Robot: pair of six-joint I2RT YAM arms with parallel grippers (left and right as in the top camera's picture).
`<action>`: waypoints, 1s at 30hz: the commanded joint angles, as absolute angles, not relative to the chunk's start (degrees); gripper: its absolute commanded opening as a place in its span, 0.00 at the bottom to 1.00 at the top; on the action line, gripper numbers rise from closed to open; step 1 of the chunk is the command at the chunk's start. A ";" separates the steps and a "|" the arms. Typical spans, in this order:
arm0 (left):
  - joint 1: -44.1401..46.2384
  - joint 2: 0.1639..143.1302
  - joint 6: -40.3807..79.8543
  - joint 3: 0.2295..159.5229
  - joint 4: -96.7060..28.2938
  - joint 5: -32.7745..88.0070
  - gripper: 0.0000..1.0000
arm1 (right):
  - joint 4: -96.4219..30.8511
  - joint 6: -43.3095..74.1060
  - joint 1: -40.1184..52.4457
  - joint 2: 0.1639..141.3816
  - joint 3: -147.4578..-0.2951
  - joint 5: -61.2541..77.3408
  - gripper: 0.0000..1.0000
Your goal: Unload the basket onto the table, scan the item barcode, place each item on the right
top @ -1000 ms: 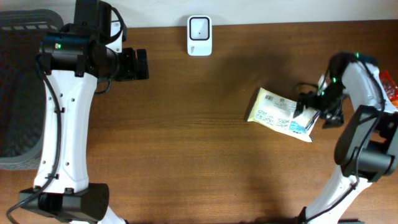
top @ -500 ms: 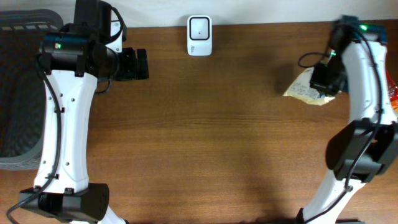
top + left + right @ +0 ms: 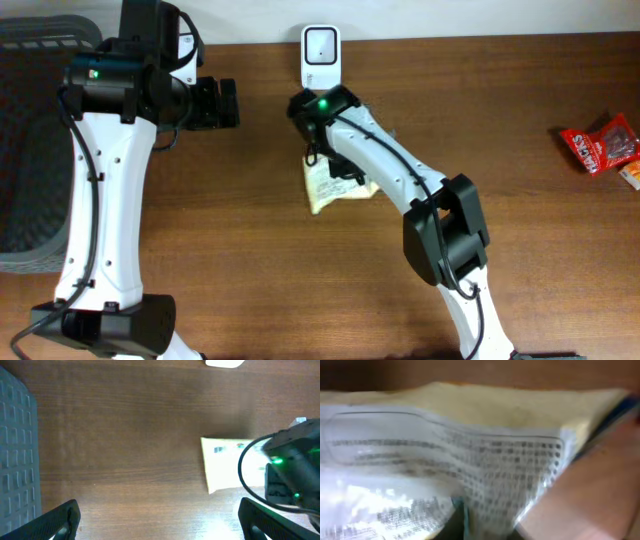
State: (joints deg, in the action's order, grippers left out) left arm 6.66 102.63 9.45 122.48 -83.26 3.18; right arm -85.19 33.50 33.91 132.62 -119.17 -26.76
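Observation:
The item, a pale yellow packet (image 3: 336,188) with printed text, sits just below the white barcode scanner (image 3: 320,56) at the table's back edge. My right gripper (image 3: 340,168) is shut on it from above, and the arm covers its upper part. In the right wrist view the packet (image 3: 470,445) fills the frame, blurred, pinched at the bottom by my right gripper (image 3: 482,527). My left gripper (image 3: 226,103) hangs open to the left of the scanner, holding nothing. The left wrist view shows the packet (image 3: 227,467) under the right arm (image 3: 292,467), and my left gripper (image 3: 160,525) over bare wood.
A grey basket (image 3: 30,150) stands off the table's left side and also shows in the left wrist view (image 3: 17,450). A red snack packet (image 3: 600,145) lies at the far right edge. The scanner's lower edge (image 3: 225,362) shows at the top of the left wrist view.
The right arm has swung the packet from the far right of the table across to the middle, just below the scanner. The left arm has not moved.

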 commanded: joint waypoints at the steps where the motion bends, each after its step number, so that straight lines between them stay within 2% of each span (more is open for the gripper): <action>1: 6.52 102.10 9.74 122.74 -83.15 3.64 0.99 | -86.96 24.75 28.73 131.50 -126.48 -12.40 0.72; 2: 6.52 102.10 9.74 122.74 -83.15 3.64 0.99 | -87.92 20.99 26.41 131.48 -128.40 -7.14 0.84; 4: 6.52 102.10 9.74 122.74 -83.18 3.64 0.99 | -89.38 12.43 20.64 131.48 -130.15 3.84 0.98; 8: 6.52 102.10 9.74 122.72 -83.15 3.64 0.99 | -87.53 -3.49 9.41 131.57 -119.87 27.59 0.99; 11: 6.52 102.10 9.74 122.72 -83.15 3.64 0.99 | -73.67 -3.70 7.07 131.57 -107.07 40.69 0.99; 13: 6.52 102.10 9.74 122.74 -83.15 3.64 0.99 | -63.18 2.44 7.22 131.57 -99.79 41.80 0.99; 14: 6.52 102.10 9.72 122.72 -83.15 3.64 0.99 | -59.07 2.68 7.25 131.57 -97.51 41.58 0.69; 15: 6.52 102.10 9.72 122.72 -83.15 3.64 0.99 | -57.65 3.01 7.14 131.57 -97.03 41.47 0.25; 16: 6.52 102.10 9.72 122.74 -83.15 3.64 0.99 | -56.27 5.50 6.96 131.55 -97.10 39.64 0.04; 21: 6.52 102.10 9.72 122.72 -83.15 3.64 0.99 | -65.98 10.22 4.75 123.79 -107.87 12.21 0.04; 25: 6.52 102.10 9.74 122.72 -83.15 3.64 0.99 | -79.79 10.20 6.24 115.94 -119.15 -17.17 0.04; 26: 6.52 102.10 9.72 122.74 -83.18 3.64 0.99 | -83.66 13.02 7.84 115.09 -119.37 -29.30 0.04; 27: 6.52 102.10 9.74 122.74 -83.15 3.64 0.99 | -85.60 16.36 8.86 115.24 -118.96 -33.95 0.04; 30: 6.52 102.10 9.74 122.74 -83.15 3.64 0.99 | -85.76 20.95 10.92 117.16 -118.15 -33.45 0.04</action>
State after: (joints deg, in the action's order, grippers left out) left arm 6.66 102.63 9.45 122.48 -83.26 3.20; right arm -85.89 15.77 9.02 114.74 -118.91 -26.68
